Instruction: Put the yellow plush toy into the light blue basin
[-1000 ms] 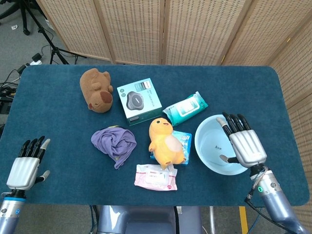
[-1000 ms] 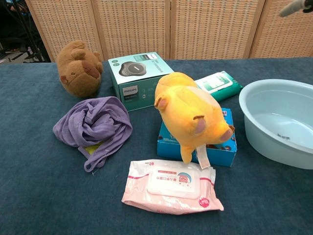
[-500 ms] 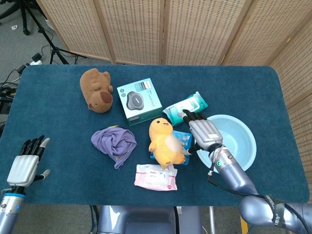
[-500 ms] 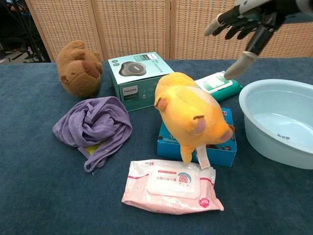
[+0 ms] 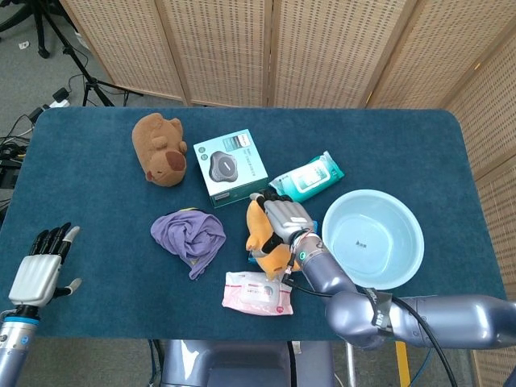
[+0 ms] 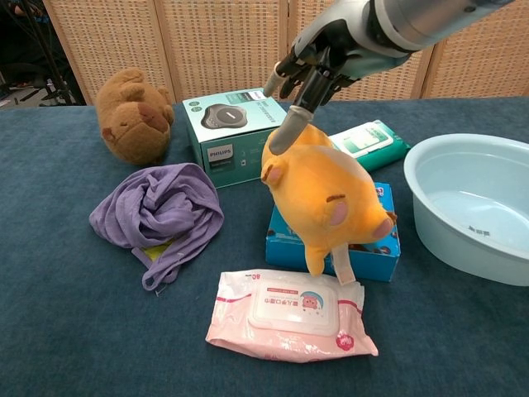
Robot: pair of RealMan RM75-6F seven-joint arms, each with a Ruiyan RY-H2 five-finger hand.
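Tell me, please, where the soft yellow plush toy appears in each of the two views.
Head view: soft yellow plush toy lies near the centre, mostly covered by the right hand.
Chest view: toy sits at the centre, the hand just above it.
Shared landmark: the round light blue plastic basin, to its right in both.
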